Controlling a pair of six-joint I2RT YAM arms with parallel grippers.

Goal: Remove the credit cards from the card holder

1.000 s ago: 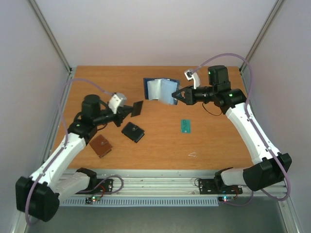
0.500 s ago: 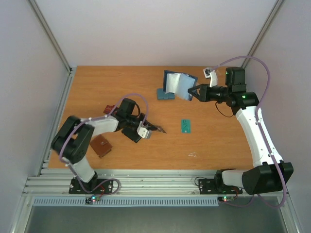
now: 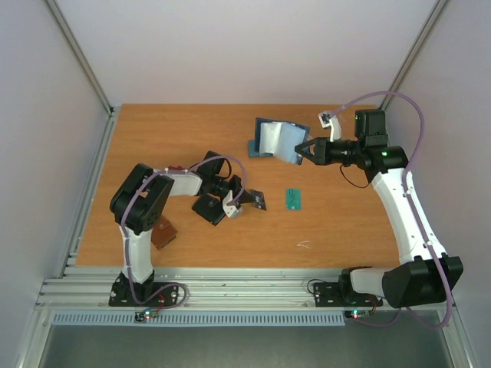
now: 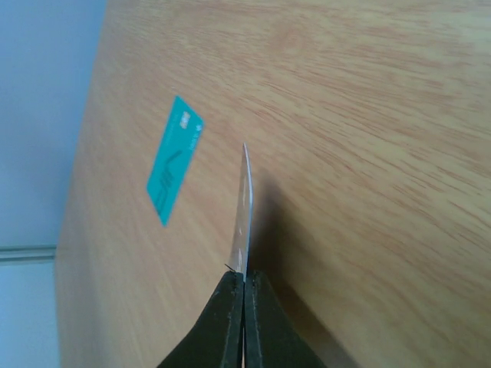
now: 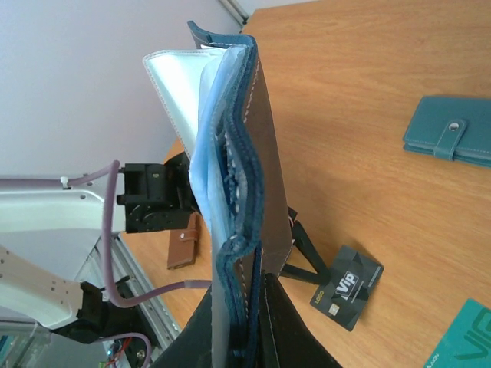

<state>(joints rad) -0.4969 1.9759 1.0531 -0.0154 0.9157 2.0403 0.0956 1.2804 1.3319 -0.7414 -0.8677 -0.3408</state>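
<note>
The card holder [image 3: 276, 139], a navy wallet with pale clear pockets, hangs open above the back of the table. My right gripper [image 3: 304, 149] is shut on its right edge, and the pale pockets of the card holder [image 5: 230, 153] fan out to the left. My left gripper [image 3: 244, 201] is shut on a black card [image 3: 258, 202]. That black card [image 5: 347, 285] has pale "VIP" print and sits low over the wood. In the left wrist view it shows edge-on [image 4: 245, 203] above the closed left gripper [image 4: 244, 277]. A teal-green card [image 3: 293, 199] lies flat on the table [image 4: 175, 159].
A teal wallet with a snap tab [image 5: 449, 132] lies below the holder [image 3: 256, 149]. A black wallet [image 3: 209, 208] lies under my left forearm, and a brown wallet [image 3: 159, 234] sits near the front left. A dark red flat piece [image 3: 176, 169] peeks out beside the left arm.
My left arm folded in and carried the black card from the left toward the teal-green card. My right gripper shifted the holder to the right, then slightly back left.
</note>
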